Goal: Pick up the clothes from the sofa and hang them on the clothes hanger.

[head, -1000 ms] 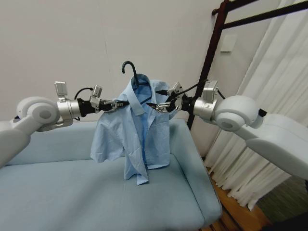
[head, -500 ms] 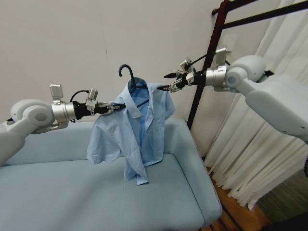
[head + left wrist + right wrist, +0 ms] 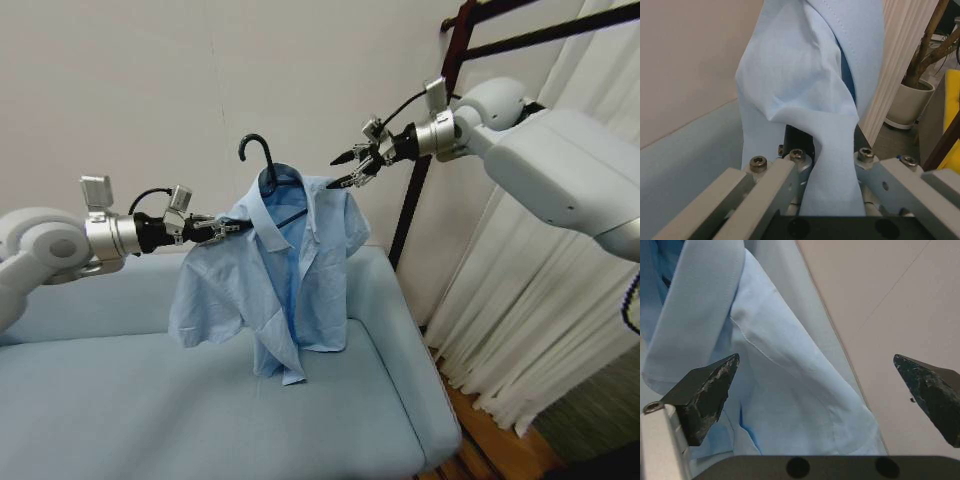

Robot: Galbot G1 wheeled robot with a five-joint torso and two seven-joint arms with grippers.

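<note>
One light-blue shirt [image 3: 270, 275] is counted, one black hanger [image 3: 266, 155], one sofa [image 3: 130, 410] and one dark wooden rack [image 3: 410, 210]. Two pincers are counted: left pincer [image 3: 228, 227], right pincer [image 3: 338, 170].

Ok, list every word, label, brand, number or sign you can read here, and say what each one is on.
There is no text to read in these pictures.
The light blue shirt, gripped at one shoulder by the left gripper, shows no tag or print.
The black hanger, the sofa and the dark wooden rack are plain.
The open right gripper, near the shirt's other shoulder, bears no marking.
</note>
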